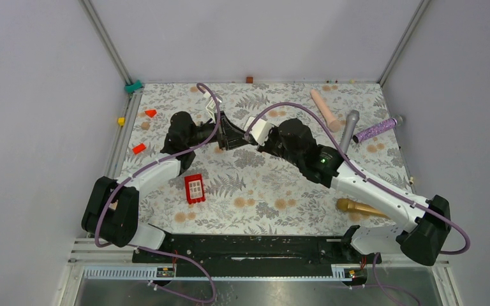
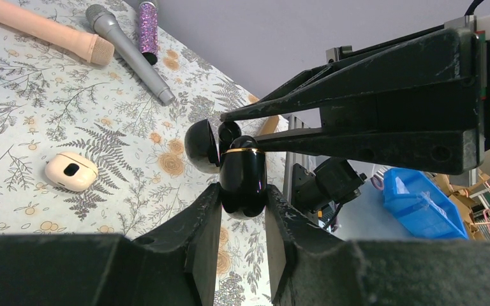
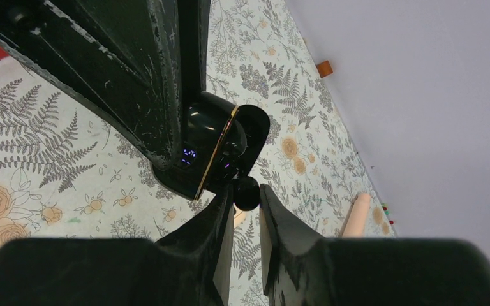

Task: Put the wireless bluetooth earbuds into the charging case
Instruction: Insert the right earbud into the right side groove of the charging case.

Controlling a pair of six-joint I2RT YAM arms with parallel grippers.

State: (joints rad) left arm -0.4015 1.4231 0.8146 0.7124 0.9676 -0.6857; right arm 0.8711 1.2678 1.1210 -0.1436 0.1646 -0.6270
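Left wrist: we see left gripper (image 2: 244, 203) clamping the charging case (image 2: 242, 167), right gripper (image 3: 245, 203) pinching an earbud (image 3: 247, 190) at its opening.

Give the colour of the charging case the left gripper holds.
The charging case is glossy black with a thin gold band; clearest in left wrist view.

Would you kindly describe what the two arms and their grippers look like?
The left arm and right arm share white link shells, black joints and black bases, each trailing a purple cable. A green light glows near the right arm's wrist. The left gripper and right gripper are black, with two flat tapering fingers, scuffed pale.
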